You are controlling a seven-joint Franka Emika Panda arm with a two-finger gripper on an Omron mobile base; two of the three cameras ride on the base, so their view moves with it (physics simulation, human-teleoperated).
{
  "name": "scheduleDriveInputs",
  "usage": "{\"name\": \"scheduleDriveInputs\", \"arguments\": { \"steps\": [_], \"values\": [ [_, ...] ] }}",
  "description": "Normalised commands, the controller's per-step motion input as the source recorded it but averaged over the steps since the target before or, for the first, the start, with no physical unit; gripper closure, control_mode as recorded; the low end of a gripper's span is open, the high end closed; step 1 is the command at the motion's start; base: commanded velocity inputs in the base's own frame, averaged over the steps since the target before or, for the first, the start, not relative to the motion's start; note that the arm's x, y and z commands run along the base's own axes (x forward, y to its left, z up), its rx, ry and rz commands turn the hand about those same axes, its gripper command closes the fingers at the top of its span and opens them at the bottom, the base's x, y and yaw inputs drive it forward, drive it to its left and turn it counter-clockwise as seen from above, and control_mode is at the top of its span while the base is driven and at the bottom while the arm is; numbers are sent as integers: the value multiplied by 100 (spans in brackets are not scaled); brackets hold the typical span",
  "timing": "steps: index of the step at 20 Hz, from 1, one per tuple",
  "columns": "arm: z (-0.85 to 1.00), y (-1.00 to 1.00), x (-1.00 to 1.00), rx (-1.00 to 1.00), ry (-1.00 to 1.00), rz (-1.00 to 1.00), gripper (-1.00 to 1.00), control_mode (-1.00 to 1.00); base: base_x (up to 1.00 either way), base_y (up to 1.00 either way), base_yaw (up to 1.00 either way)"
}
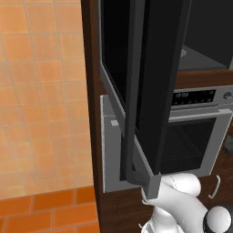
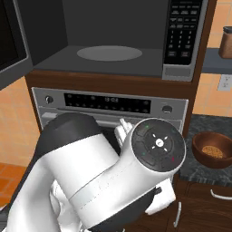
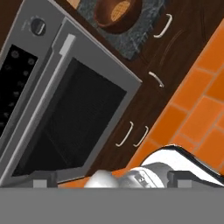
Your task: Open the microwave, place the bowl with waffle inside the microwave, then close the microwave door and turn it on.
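On my left the microwave door (image 1: 154,86) stands swung wide, so opening looks done and fetching is the step in hand. The microwave (image 2: 113,38) cavity gapes above the oven (image 2: 108,106). My hand (image 3: 111,181) has its fingers apart, holding nothing, aimed at the oven front. To the right, the bowl with waffle (image 2: 212,150) sits on the dark surface (image 2: 199,124); next I should reach over there and close on its rim.

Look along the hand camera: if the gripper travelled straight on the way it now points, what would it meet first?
Probably the oven door: its dark mesh window sits at the middle of the hand view, ahead of the open gripper. Depth is unclear, so treat this as a likely guess. The bowl with waffle lies well off that line.
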Motion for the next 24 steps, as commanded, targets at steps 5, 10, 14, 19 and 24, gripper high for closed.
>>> {"name": "scheduleDriveInputs", "arguments": {
  "steps": [5, 10, 14, 19, 24],
  "values": [
    [-25, -71, 19, 13, 4, 0, -100, -100, 0, 0, 0],
    [-9, -42, 47, 9, 5, 0, -100, -100, 0, 0, 0],
    [-58, -24, 73, 4, 0, 0, -100, -100, 0, 0, 0],
    [-69, -18, 61, 3, 0, -2, -100, -100, 0, 0, 0],
    [-11, -40, 52, 12, 0, -5, -100, -100, 0, 0, 0]
  ]
}}
